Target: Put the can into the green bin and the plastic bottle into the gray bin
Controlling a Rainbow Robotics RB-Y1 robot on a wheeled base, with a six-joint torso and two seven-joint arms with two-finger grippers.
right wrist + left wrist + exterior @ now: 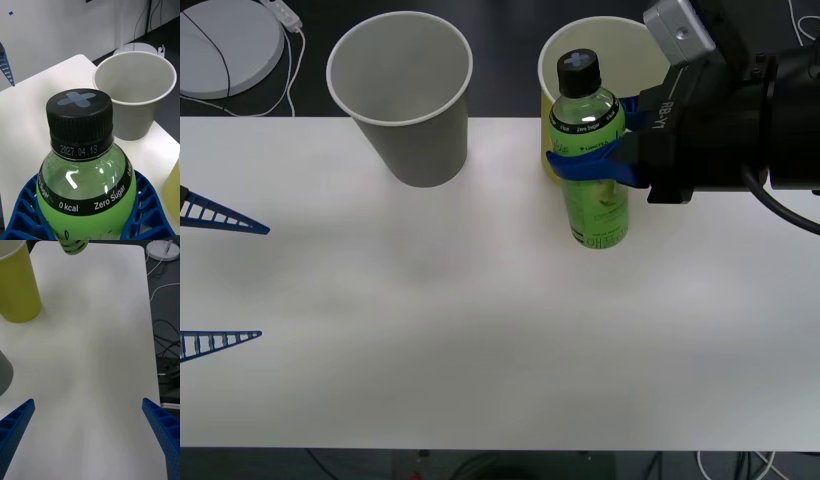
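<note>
My right gripper (588,140) is shut on the plastic bottle (590,170), gripping its body below the black cap (80,112). The bottle stands upright and hangs well above the table, right in front of the green bin (547,120). The gray bin (415,130) stands upright to the left of the green bin, with nothing visible inside it. In the right wrist view the gray bin (138,108) lies just beyond the bottle (86,180). My left gripper (264,283) is open at the table's left edge, holding nothing. The can is out of view.
A white round device (225,45) with cables sits off the table at the back left. The white table (480,350) has bare surface across its middle and front. Cables lie on the dark floor beyond the table edge (165,333).
</note>
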